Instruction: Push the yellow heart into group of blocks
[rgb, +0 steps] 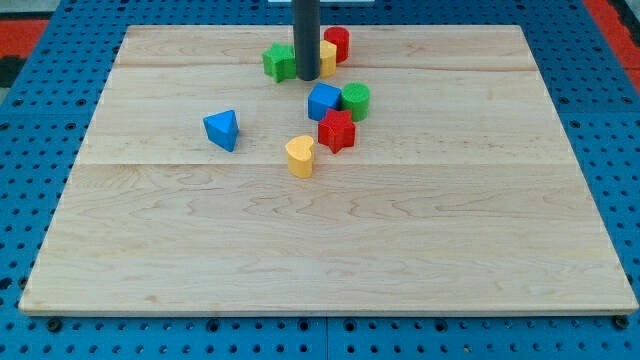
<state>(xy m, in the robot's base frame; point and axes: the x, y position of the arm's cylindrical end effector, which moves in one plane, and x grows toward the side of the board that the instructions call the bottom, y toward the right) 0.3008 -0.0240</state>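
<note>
The yellow heart (300, 156) lies near the board's middle, just left of and below a red star (337, 131). Above the star sit a blue cube (323, 101) and a green cylinder (355, 100), close together. My tip (307, 78) is at the view's top, above the blue cube, well above the heart. Around the rod are a green star (279, 62) on its left, a yellow block (326, 58) partly hidden on its right, and a red cylinder (338, 43) behind that.
A blue triangle block (222, 129) lies alone to the left of the heart. The wooden board (320, 250) rests on a blue pegboard surface (30, 150).
</note>
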